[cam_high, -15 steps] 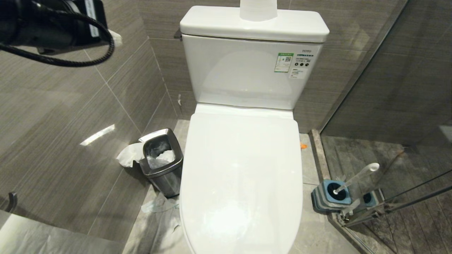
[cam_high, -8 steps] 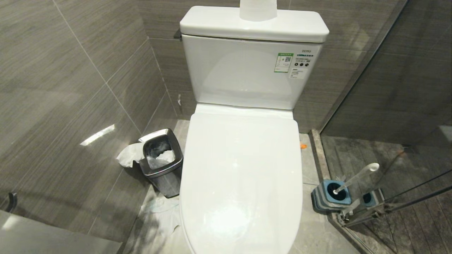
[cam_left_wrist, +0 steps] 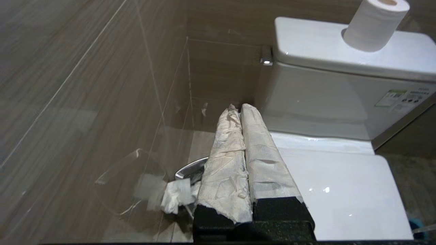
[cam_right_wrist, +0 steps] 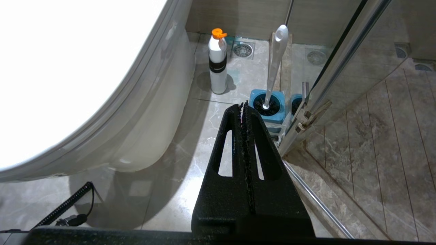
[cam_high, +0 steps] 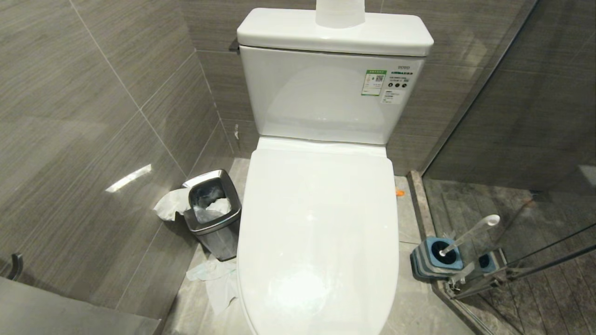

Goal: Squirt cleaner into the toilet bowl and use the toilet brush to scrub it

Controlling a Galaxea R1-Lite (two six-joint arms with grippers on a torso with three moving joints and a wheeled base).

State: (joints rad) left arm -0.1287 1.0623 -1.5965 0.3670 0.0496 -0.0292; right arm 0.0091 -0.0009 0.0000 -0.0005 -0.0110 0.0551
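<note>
Centrally, one toilet bowl (cam_high: 319,232) sits with its lid down, one paper roll (cam_left_wrist: 374,23) on its tank. One toilet brush (cam_high: 468,235) stands in its blue holder (cam_high: 435,258) right of it, one cleaner bottle (cam_right_wrist: 217,64) nearby. One steel bin (cam_high: 213,214) stands left. Left gripper (cam_left_wrist: 240,110) and right gripper (cam_right_wrist: 244,105) both have fingers pressed together, empty.

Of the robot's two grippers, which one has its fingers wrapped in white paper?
The left gripper: both its shut fingers are wrapped in crumpled white paper. The right gripper, also shut, has bare black fingers.
</note>
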